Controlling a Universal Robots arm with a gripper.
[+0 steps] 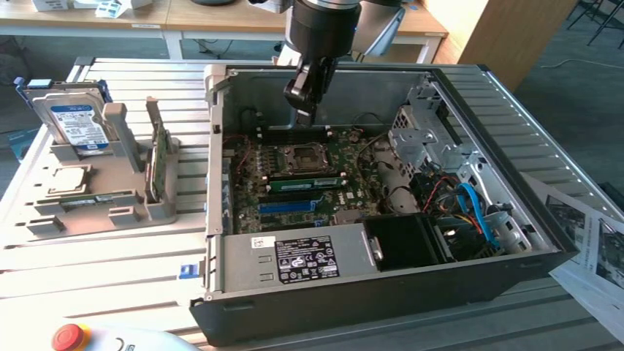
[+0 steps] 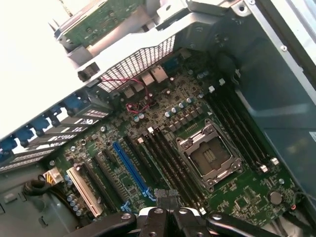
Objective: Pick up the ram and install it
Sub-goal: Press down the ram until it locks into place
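Gripper (image 1: 301, 110) clenched, apparently empty, above case rear. Long thin green RAM stick (image 1: 307, 183) sits at mobo slots beside CPU socket (image 1: 297, 156). Judged light, stiff, fragile: hold by long edges, not contacts.

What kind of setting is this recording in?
Likely a lab or office workshop for PC assembly: an open computer case lies on a slatted metal workbench, a grey parts holder carries a hard drive, and wooden desks stand behind.
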